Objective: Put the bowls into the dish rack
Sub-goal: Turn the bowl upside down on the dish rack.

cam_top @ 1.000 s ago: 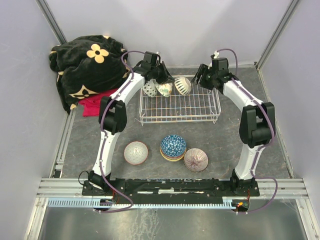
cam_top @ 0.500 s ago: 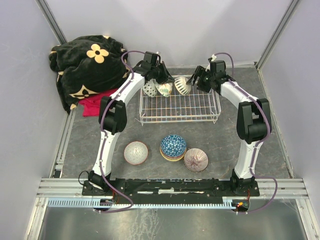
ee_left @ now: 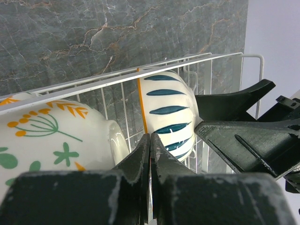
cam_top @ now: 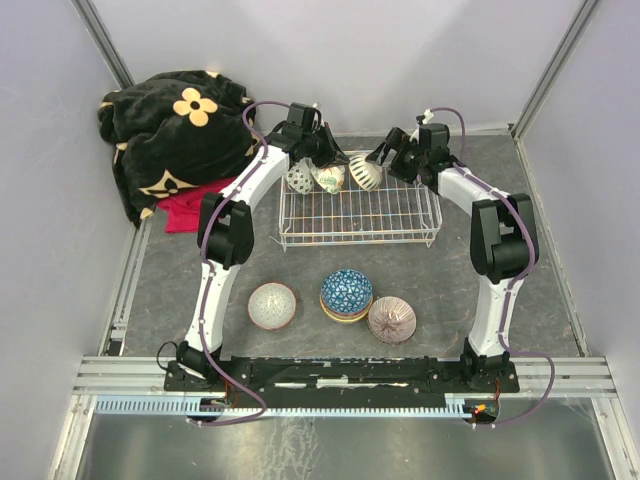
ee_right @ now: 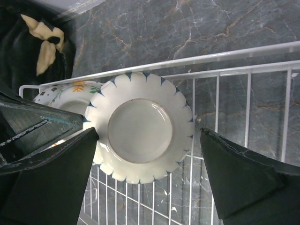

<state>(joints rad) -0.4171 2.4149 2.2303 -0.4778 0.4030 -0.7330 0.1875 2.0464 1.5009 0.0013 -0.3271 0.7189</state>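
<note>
Using the dish rack (cam_top: pixel 400 215) as reference for everything.

Inside the rack, three bowls stand on edge in a row along the left half of its far rail: patterned bowl (cam_top: pixel 298 178) leftmost, floral bowl (cam_top: pixel 328 178) in the middle, striped bowl (cam_top: pixel 366 172) rightmost. Each sits just beside its neighbour.

Left gripper (ee_left: pixel 150 138): jaws pressed flat together, nothing visible between them. The tips point down into the rack, in the slot between the floral bowl and the striped bowl. Can't tell whether they touch either bowl.

Right gripper (ee_right: pixel 149 133): spread wide, holding nothing. It faces the foot ring of the striped bowl from the rack's right side, with one finger on each side of the bowl. The finger (ee_right: pixel 51 183) nearer the floral bowl sits right at the scalloped rim, contact unclear. The other finger (ee_right: pixel 239 178) stands apart from the rim, with rack wire showing in the gap.

Both grippers are close together over the rack's far rail, with the striped bowl between them.

Outside the rack, on the table (cam_top: pixel 450 290) off its near rail:
- pink bowl (cam_top: pixel 272 305), off the near-left corner
- blue bowl (cam_top: pixel 346 290) stacked on a yellow bowl (cam_top: pixel 345 315), opposite the middle of the rail
- purple-white bowl (cam_top: pixel 392 319), just beside that stack, to its right

All of these sit mouth up.

Left of the rack is a heaped black blanket (cam_top: pixel 175 130) with yellow flowers. A red cloth (cam_top: pixel 195 212) pokes out on the side nearest the rack.
</note>
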